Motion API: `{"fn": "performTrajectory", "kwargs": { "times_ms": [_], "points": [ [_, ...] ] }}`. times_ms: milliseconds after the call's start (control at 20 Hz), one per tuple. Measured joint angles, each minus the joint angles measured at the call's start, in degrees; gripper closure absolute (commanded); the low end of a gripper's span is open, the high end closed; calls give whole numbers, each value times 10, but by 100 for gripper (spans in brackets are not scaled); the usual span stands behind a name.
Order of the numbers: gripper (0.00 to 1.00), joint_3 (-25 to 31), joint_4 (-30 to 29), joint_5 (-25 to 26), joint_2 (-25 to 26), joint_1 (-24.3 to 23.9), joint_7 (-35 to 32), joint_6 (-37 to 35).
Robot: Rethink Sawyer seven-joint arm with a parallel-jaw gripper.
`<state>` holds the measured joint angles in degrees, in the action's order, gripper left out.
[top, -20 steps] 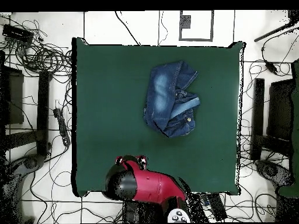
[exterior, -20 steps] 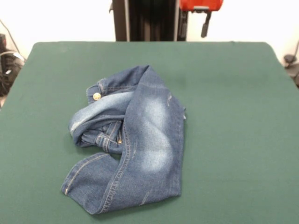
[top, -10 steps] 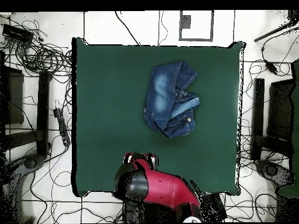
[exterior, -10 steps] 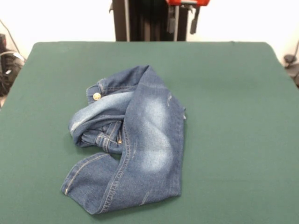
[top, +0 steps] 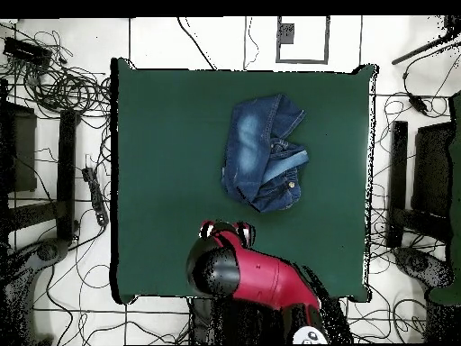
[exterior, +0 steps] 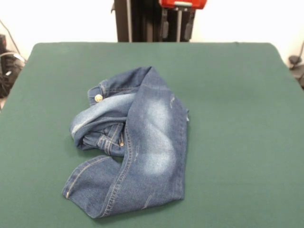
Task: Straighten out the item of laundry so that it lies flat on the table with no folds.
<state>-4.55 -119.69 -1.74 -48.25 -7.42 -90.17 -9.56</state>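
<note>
The small blue denim jeans (exterior: 147, 142) lie crumpled in the middle of the dark green table (exterior: 237, 118). One leg with a faded pale patch is folded over the waistband, and the brass button shows at the left. In the overhead view the jeans (top: 263, 153) lie above centre on the table (top: 162, 162). My gripper (exterior: 176, 29) hangs at the table's far edge, high above the cloth, with its two fingers apart and nothing between them. In the overhead view the gripper (top: 226, 232) is below the jeans, a clear gap away from them.
The black pedestal column (exterior: 142, 21) stands behind the table's far edge. Cables and dark equipment (top: 54, 81) lie on the floor around the table. The red arm (top: 261, 279) reaches over the table's edge on the robot's side.
The gripper has moved left along the far edge in the front view, right and slightly toward the jeans in the overhead view. The jeans have not moved.
</note>
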Motion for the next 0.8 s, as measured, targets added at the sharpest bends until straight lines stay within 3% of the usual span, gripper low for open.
{"fn": "performTrajectory", "kwargs": {
  "times_ms": [800],
  "points": [
    [0, 19, 81, 17, 74, -81, 0, -10]
  ]
}}
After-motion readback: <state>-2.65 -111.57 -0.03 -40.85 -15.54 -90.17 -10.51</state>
